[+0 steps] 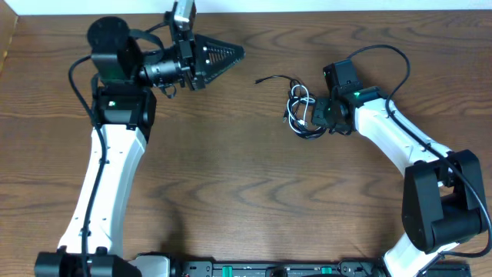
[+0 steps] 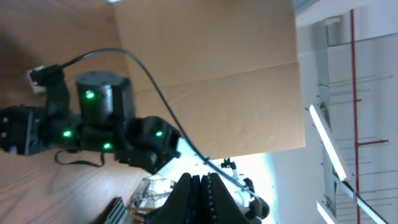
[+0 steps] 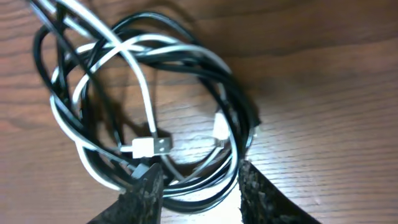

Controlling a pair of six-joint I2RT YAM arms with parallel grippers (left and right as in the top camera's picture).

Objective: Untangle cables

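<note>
The wooden desk (image 1: 231, 177) fills the overhead view. The left arm (image 1: 108, 169) rises along the left side and the right arm (image 1: 400, 138) reaches in from the near right. The left hand (image 1: 238, 52) points right at the far edge, well apart from the cables, with its fingers (image 2: 189, 199) pressed together on nothing. The right hand (image 3: 199, 168) stands part open, with its fingers (image 3: 146, 193) set either side of the near rim of the cables (image 3: 149, 93). These form a coiled bundle of black and white cords lying right of the desk's centre. One loose black end (image 1: 265, 79) trails out to the far left. A white plug (image 3: 152, 147) lies inside the coil.
</note>
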